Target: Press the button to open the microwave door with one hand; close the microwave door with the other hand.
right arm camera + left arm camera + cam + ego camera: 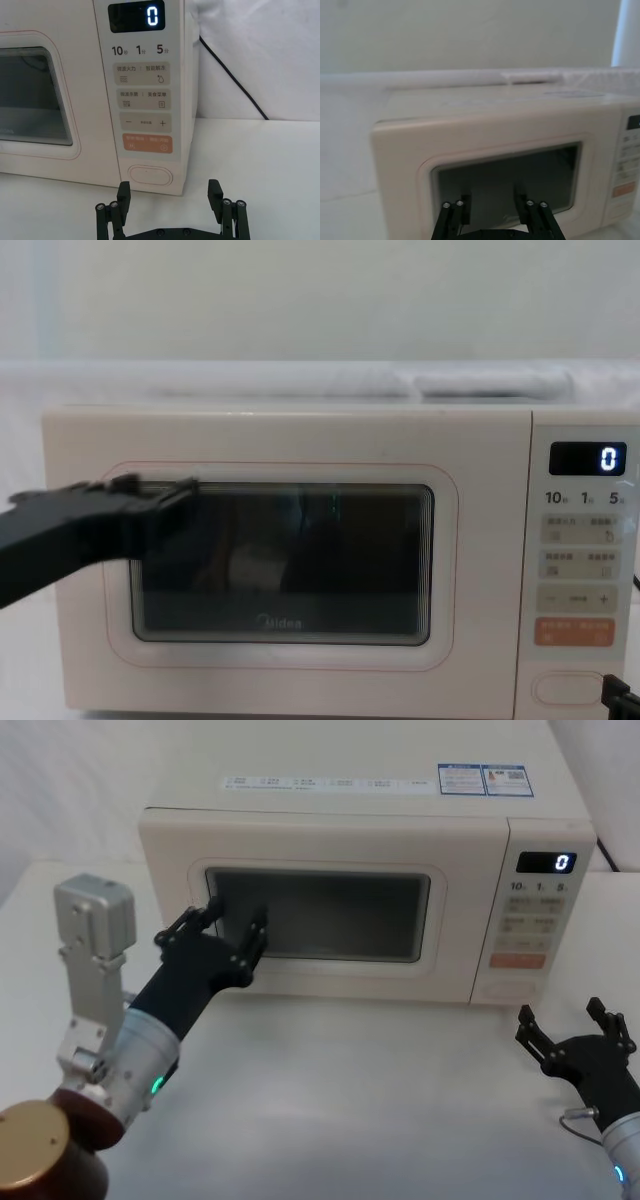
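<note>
The cream microwave door (320,915) with its dark window sits flush with the oven front. My left gripper (238,912) is open, its fingertips in front of the left part of the window; the left wrist view shows the left gripper (494,204) some way in front of the door (505,175). They do not touch. The pill-shaped button (150,176) is at the bottom of the control panel. My right gripper (169,186) is open, low over the table, a short way in front of the button (512,988) and apart from it.
The microwave stands on a white table (380,1090) against a white wall. An orange key (147,144) sits just above the button, and the display (136,17) reads 0. A black cable (235,80) runs down behind the oven's right side.
</note>
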{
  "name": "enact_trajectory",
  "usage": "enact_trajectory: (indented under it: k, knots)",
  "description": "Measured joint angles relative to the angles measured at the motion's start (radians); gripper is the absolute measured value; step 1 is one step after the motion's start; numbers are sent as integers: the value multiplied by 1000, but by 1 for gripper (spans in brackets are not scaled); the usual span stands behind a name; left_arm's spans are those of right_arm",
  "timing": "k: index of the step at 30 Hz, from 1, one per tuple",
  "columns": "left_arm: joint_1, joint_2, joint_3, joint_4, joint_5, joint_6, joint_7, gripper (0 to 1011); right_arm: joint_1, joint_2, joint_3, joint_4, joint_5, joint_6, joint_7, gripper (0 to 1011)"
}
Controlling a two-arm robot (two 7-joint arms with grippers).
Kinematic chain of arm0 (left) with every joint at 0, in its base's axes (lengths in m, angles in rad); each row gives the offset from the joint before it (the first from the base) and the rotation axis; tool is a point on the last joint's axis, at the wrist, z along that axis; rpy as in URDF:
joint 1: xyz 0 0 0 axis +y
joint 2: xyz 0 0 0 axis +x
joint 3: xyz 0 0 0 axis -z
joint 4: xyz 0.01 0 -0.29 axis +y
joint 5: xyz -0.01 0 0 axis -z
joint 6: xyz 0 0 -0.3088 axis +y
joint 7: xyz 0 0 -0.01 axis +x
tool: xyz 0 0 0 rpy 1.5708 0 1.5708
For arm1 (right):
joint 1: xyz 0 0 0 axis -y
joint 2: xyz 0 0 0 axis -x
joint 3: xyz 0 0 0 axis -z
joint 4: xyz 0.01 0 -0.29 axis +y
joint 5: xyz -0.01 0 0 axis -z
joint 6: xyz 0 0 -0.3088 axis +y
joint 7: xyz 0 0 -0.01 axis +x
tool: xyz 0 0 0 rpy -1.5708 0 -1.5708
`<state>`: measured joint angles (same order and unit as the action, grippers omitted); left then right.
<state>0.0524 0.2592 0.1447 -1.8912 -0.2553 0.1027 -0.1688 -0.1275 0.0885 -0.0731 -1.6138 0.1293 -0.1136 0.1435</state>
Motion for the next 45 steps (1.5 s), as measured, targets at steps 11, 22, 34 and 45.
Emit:
enact_trajectory:
  k: [11, 22, 34, 45]
  knots:
    - [61, -1, -64, 32, 0, -34, 20, 851, 0, 0, 0, 0, 0, 0, 0, 1002]
    - [96, -10, -96, 77, 20, -48, 28, 1001, 0, 0, 0, 0, 0, 0, 0, 1002]
    - [102, -21, -105, 116, 34, -50, 32, 1001, 0, 0, 0, 0, 0, 0, 0, 1002]
    - [101, -20, -104, 111, 33, -50, 31, 1001, 0, 0, 0, 0, 0, 0, 0, 1002]
